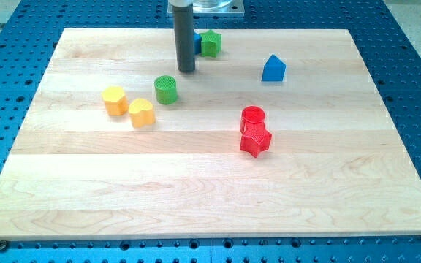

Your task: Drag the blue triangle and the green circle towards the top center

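My tip [187,70] sits on the wooden worktop [210,197], near the view's top and a bit left of the middle. I have no hand that opens or shuts, only a straight dark rod, and it holds nothing. The green circle [166,89] is a round block standing upright, so it has no long side and points no way that I can tell. It lies just beside my tip, below it and to the view's left, and I cannot tell if they touch. The blue triangle [273,68] stands with its peak pointing up toward the view's top. It lies well apart from my tip, off to the view's right and at about the same height in the view. A green block [210,43] sits just above and right of my tip, close to the worktop's top edge, with a bit of a blue block [197,44] peeking out from behind my rod. Two yellow blocks [114,100] [142,113] touch each other to the left of the green circle. A red round block [253,115] and a red star-like block [255,139] touch each other well below and right of my tip.
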